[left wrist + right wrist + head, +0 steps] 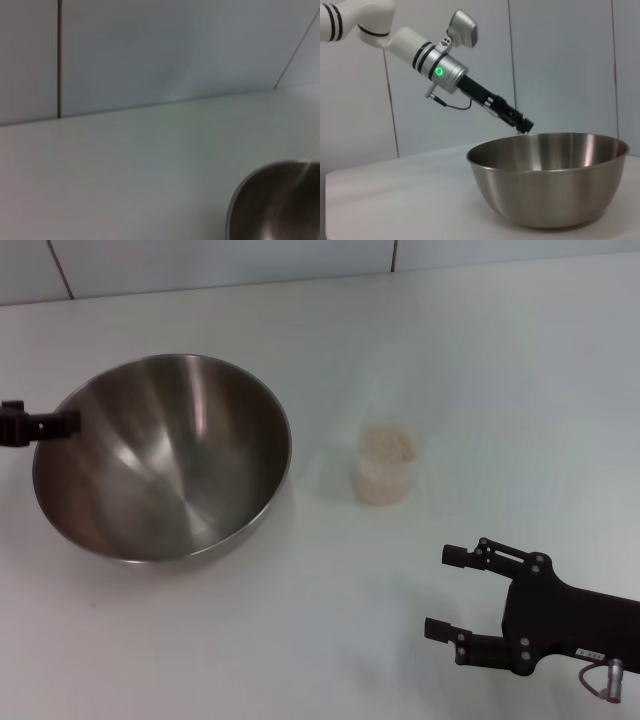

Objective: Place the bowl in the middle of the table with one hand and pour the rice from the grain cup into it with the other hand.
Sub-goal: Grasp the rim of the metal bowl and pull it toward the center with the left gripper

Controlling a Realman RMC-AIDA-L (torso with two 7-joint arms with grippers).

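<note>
The steel bowl (160, 455) stands on the white table (480, 360), left of the middle. My left gripper (62, 423) is shut on its left rim; it shows in the right wrist view (522, 126) at the far rim of the bowl (550, 175). The left wrist view shows only a part of the bowl (275, 207). The clear grain cup (385, 468), filled with rice (388, 445), stands upright to the right of the bowl, apart from it. My right gripper (447, 592) is open and empty near the front right, some way short of the cup.
A tiled wall (200, 260) runs along the table's far edge. Bare tabletop lies between the bowl and the cup and around the right gripper.
</note>
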